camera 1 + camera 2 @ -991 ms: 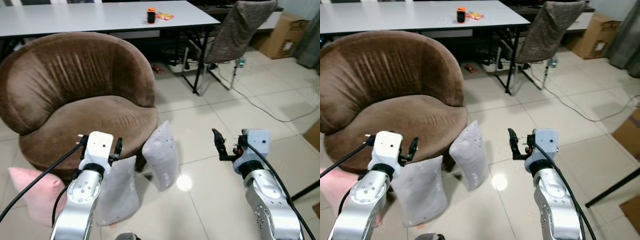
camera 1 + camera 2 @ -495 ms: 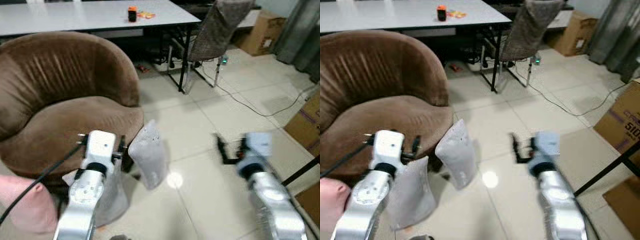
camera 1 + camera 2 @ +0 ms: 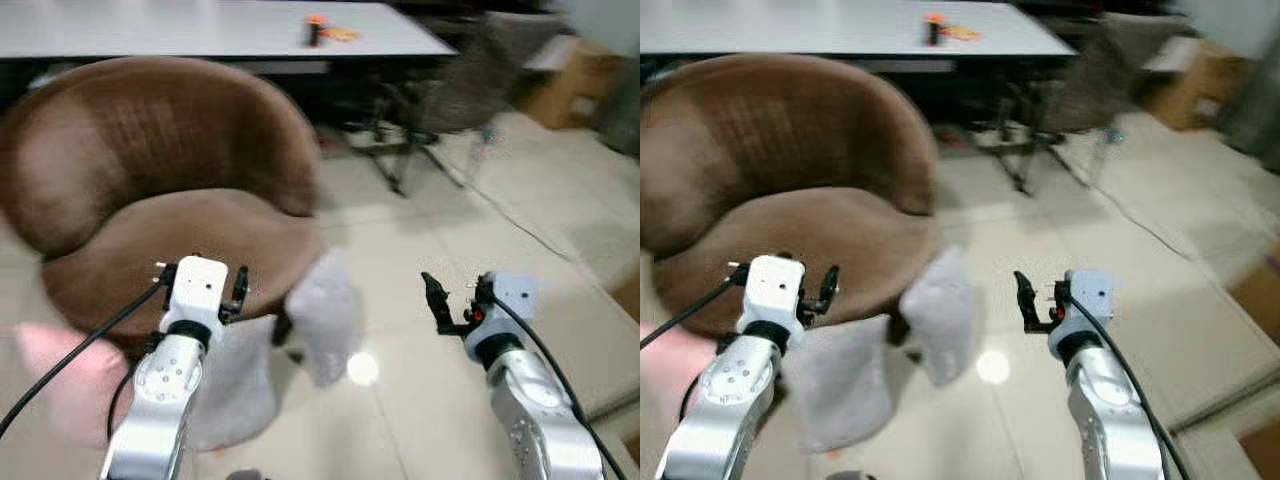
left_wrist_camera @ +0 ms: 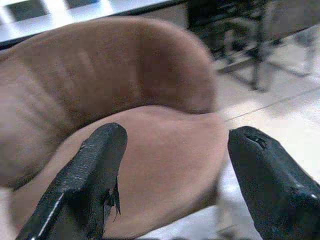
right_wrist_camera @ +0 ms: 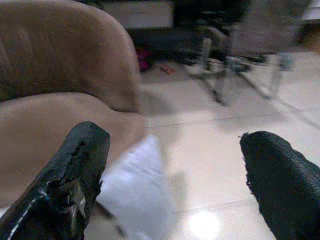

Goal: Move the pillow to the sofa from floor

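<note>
Pillow leaning on sofa front edge | soft, light: you are not holding it | left tool, right tool gaping wide, empty.

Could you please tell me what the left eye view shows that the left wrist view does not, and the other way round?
The left eye view takes in the pink pillow on the floor, two grey pillows leaning against the sofa's base, the white table behind and the right gripper, open over the tiles. The left wrist view gives a close look between the left gripper's spread fingers, which hold nothing. Both show the brown sofa with its seat bare.
</note>
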Robot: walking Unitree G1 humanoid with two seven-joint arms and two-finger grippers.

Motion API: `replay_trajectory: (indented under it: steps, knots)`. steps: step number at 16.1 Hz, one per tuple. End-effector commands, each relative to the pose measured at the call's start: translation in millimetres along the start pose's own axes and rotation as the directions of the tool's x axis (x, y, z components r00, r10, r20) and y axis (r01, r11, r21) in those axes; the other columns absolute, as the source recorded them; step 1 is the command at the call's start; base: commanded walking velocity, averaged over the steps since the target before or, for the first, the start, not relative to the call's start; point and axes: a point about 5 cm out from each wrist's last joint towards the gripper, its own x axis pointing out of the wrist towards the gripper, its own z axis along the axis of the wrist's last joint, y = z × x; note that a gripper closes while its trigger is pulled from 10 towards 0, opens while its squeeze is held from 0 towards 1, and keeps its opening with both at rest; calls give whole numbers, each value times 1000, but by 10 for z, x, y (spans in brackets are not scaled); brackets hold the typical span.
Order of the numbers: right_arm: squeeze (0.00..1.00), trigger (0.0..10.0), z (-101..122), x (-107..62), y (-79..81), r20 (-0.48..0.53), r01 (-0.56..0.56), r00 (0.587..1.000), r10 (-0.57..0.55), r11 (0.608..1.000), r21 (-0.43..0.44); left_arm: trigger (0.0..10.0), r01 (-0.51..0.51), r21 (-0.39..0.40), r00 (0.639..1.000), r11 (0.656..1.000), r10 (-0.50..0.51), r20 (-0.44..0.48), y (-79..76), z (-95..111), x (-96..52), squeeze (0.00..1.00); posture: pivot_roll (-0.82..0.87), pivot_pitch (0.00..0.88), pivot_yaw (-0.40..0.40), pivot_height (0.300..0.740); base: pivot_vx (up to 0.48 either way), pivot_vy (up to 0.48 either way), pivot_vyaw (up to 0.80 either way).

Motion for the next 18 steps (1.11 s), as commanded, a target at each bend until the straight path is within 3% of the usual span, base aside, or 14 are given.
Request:
replay_trajectory:
  steps: [1, 3, 5, 7, 11, 13, 18]
  knots:
    - [0, 10000, 41, -24, -110, 9, 50, 999, -50, 999, 11, 10000, 20, 3, 1000, 1000, -20, 5, -31, 7, 11, 0, 35, 0, -28, 740, 341, 0, 0]
    - [0, 10000, 49, -21, -117, 13, 49, 999, -49, 999, 4, 10000, 18, 8, 1000, 1000, -18, 0, -17, -9, 3, 0, 38, 0, -29, 740, 341, 0, 0]
    - [0, 10000, 58, -24, -133, 31, 67, 997, -65, 996, -61, 10000, 14, 12, 1000, 1000, -13, -3, 0, -23, -10, 0, 45, 0, -34, 740, 337, 0, 0]
    - [0, 10000, 39, -15, -81, 21, 27, 999, -26, 999, -22, 10000, 9, 20, 1000, 1000, -9, -5, 22, -41, -30, 0, 59, 0, -43, 740, 337, 0, 0]
    - [0, 10000, 42, 5, -68, 33, 22, 999, -21, 999, -23, 10000, 4, 24, 1000, 1000, -4, -7, 28, -53, -42, 0, 73, 0, -57, 740, 323, 0, 0]
    - [0, 10000, 48, 25, 0, 33, -50, 998, 52, 998, -42, 10000, -20, 31, 1000, 999, 21, -10, 37, -69, -71, 0, 84, 0, -66, 740, 137, 0, 0]
    - [0, 10000, 18, 51, 51, 29, -58, 998, 59, 998, -17, 10000, -36, 78, 999, 996, 36, 3, 47, -65, -90, 0, 89, 0, -67, 740, 0, 0, 725]
